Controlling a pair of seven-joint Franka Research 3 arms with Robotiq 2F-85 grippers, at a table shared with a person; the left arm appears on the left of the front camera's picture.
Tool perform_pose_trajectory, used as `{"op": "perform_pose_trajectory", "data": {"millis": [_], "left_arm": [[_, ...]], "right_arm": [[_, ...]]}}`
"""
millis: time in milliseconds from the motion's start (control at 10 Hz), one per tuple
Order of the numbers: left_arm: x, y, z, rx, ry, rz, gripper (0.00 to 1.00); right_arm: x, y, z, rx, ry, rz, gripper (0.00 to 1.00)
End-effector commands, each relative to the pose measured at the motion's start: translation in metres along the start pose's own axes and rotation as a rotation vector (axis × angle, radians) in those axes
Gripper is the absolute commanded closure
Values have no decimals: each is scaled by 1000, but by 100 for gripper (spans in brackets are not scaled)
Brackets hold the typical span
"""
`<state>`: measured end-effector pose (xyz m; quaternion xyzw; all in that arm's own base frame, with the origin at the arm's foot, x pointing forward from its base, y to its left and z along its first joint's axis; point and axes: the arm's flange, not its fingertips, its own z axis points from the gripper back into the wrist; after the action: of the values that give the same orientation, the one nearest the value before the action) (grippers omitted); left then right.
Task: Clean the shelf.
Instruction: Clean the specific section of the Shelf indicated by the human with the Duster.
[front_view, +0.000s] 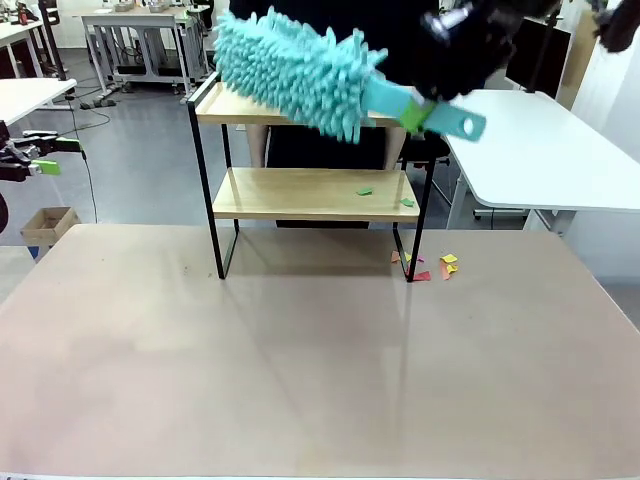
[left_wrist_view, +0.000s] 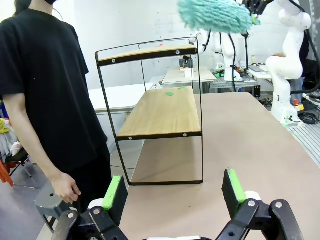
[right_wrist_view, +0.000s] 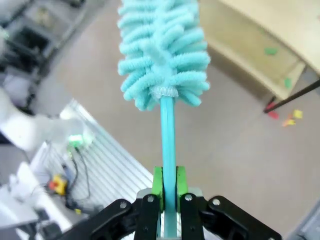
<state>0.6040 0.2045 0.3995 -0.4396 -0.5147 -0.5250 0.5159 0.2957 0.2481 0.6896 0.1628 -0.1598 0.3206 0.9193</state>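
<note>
The shelf (front_view: 300, 195) stands at the back middle of the table, two wooden boards in a black frame. Small green paper scraps (front_view: 364, 190) lie on its lower board. My right gripper (front_view: 428, 112) is shut on the handle of a fluffy teal duster (front_view: 290, 68), whose head hovers in front of the shelf. In the right wrist view the right gripper (right_wrist_view: 169, 186) clamps the duster (right_wrist_view: 162, 55) handle, with the shelf (right_wrist_view: 240, 45) beyond. My left gripper (left_wrist_view: 173, 190) is open and holds nothing, off the table's left side facing the shelf (left_wrist_view: 160, 112); it is also at the far left (front_view: 50, 158).
Red, yellow and orange paper scraps (front_view: 432, 266) lie on the table by the shelf's right legs. A person in a black shirt (left_wrist_view: 45, 90) stands behind the shelf. A white table (front_view: 540, 150) is at the back right. The brown table (front_view: 300, 360) has free room in front.
</note>
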Motion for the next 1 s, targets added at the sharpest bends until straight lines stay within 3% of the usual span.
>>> {"op": "perform_pose_trajectory", "data": {"millis": [0, 300, 500, 900], "left_arm": [[2, -1, -1, -3, -3, -16, 0], [2, -1, -1, -3, -3, -16, 0], [2, -1, -1, -3, -3, -16, 0], [2, -1, -1, -3, -3, -16, 0]], "right_arm": [[-31, -6, -5, -12, 74, 135, 87], [-66, -26, -34, -44, 227, 226, 87], [-86, -49, -61, -77, 380, 234, 87], [-131, -89, -93, -23, 515, 319, 87]]}}
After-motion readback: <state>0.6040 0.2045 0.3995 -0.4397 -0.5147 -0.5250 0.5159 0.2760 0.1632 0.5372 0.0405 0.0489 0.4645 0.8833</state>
